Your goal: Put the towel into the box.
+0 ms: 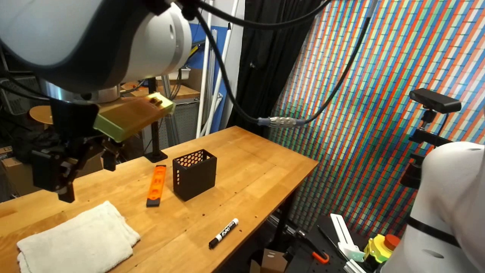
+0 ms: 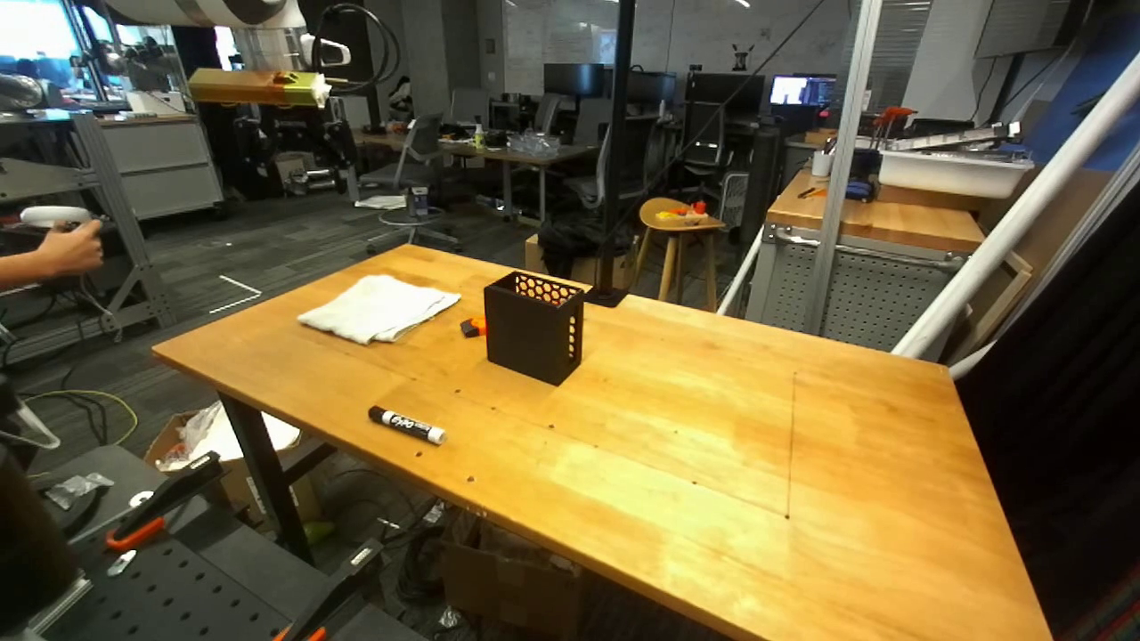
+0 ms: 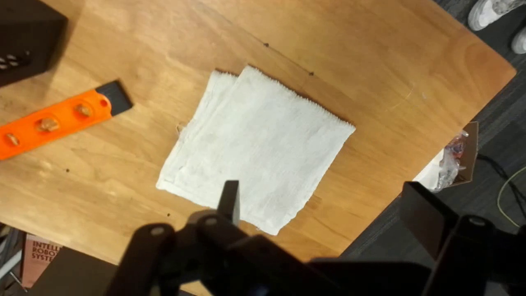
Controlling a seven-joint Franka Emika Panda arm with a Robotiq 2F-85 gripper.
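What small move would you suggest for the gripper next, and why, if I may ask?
I would probably lower the gripper toward the towel: it hangs open above the table, holding nothing, and the towel lies folded on that table, outside the black box.

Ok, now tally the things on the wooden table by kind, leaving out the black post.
Towel: 1
Box: 1
Level: 1
Marker: 1
Total: 4
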